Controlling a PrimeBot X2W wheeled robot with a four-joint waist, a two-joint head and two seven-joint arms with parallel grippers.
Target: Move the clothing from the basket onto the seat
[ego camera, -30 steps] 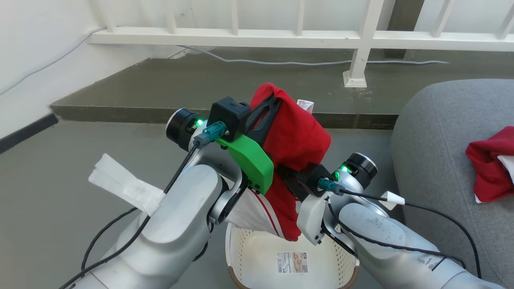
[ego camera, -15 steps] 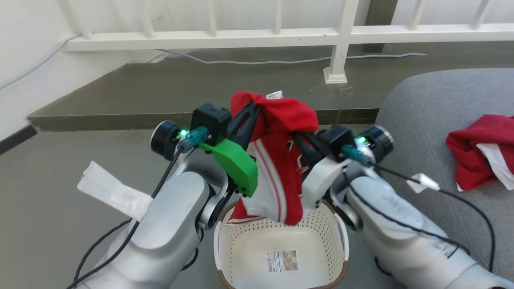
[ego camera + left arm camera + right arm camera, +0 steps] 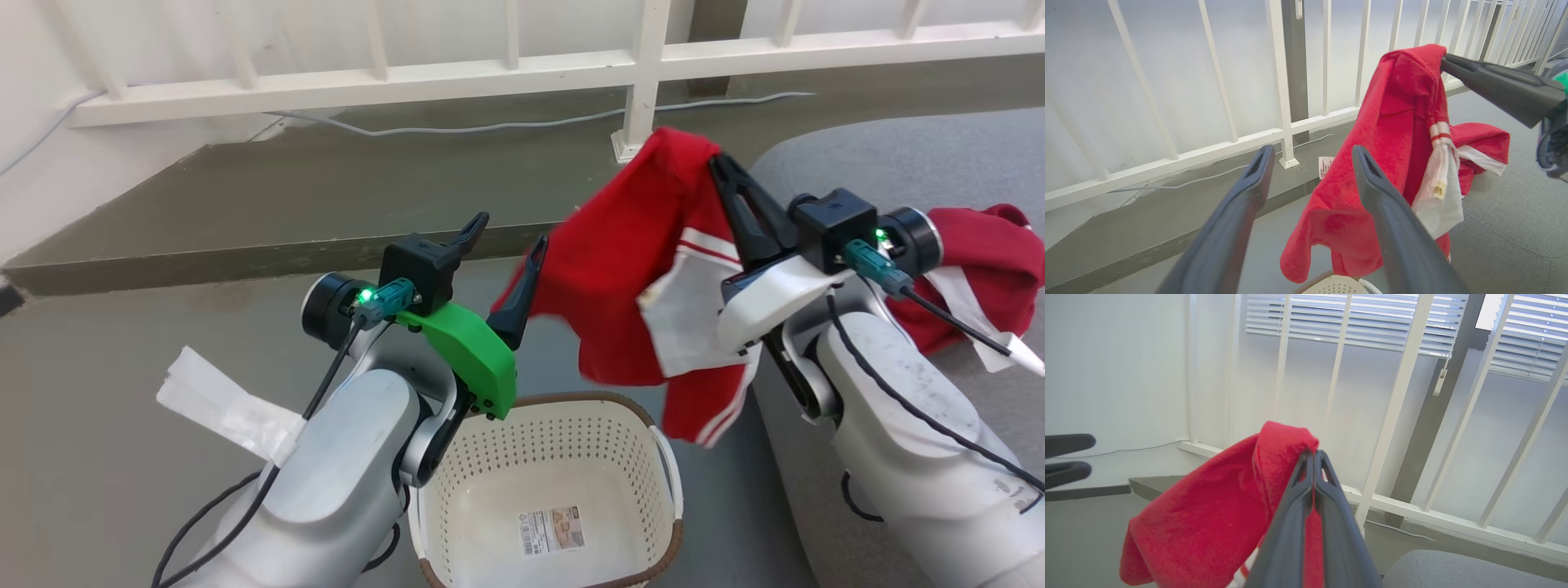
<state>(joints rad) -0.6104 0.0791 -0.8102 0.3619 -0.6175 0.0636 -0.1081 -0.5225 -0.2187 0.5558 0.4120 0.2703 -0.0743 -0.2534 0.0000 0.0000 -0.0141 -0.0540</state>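
The paper label (image 3: 549, 529) on the floor of the basket (image 3: 490, 457) carried a barcode block and a small picture, but its print was too small to read. In the left wrist view a little white tag (image 3: 1325, 166) with reddish print showed at the edge of the lifted garment (image 3: 629, 245); that writing was also unreadable. No brand could be made out on either garment.

Counted: two red garments with white parts, one basket, one label, one tag, two grippers.

The right gripper (image 3: 722, 167) was pinched tight on the top fold of the lifted garment, its two fingers pressed together with red cloth caught at the tips. The garment hung free from there, a white panel with red stripes facing the head camera. Its lower hem was above the strip of floor between the basket's right rim and the seat (image 3: 939, 155), clear of the basket.

The left gripper (image 3: 510, 233) stood spread, with nothing between its fingers. It was raised above the basket's back left corner, just beside the garment's left edge; whether it touched the cloth could not be told.

The second garment (image 3: 988, 253) lay crumpled on the seat behind the right wrist.

A white railing (image 3: 367, 82) ran along the back, with one pale cable (image 3: 490, 126) on the ledge below it.
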